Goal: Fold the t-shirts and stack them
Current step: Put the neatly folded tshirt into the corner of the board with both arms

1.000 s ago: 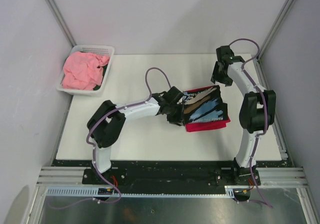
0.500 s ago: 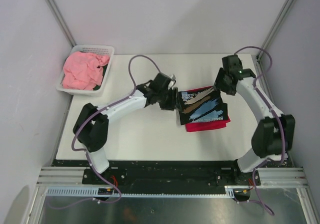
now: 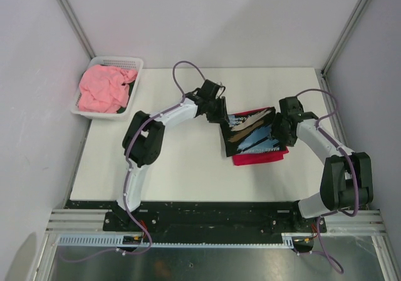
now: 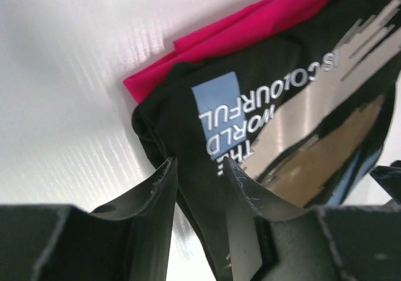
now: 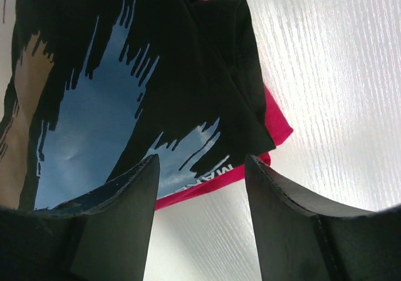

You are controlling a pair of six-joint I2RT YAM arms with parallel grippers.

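A folded black t-shirt (image 3: 254, 136) with a tan-and-blue print lies on top of a folded crimson red t-shirt (image 3: 260, 158) at mid-table. My left gripper (image 3: 220, 113) is at the black tee's far left corner. In the left wrist view its jaws (image 4: 197, 162) stand open, straddling the black cloth's (image 4: 301, 93) edge, with red cloth (image 4: 250, 18) beyond. My right gripper (image 3: 277, 131) is at the stack's right edge. It hangs open (image 5: 202, 159) over the black tee (image 5: 94, 106) and the red hem (image 5: 281, 131). A salmon pink t-shirt (image 3: 103, 87) lies crumpled in the basket.
A white mesh basket (image 3: 119, 61) stands at the table's far left corner against the left wall. The table (image 3: 182, 162) is white, with grey walls on three sides and a metal rail at the near edge.
My left gripper has moved from the stack's left edge to its far left corner and opened. My right arm has swung in from the back right to the stack's right edge.
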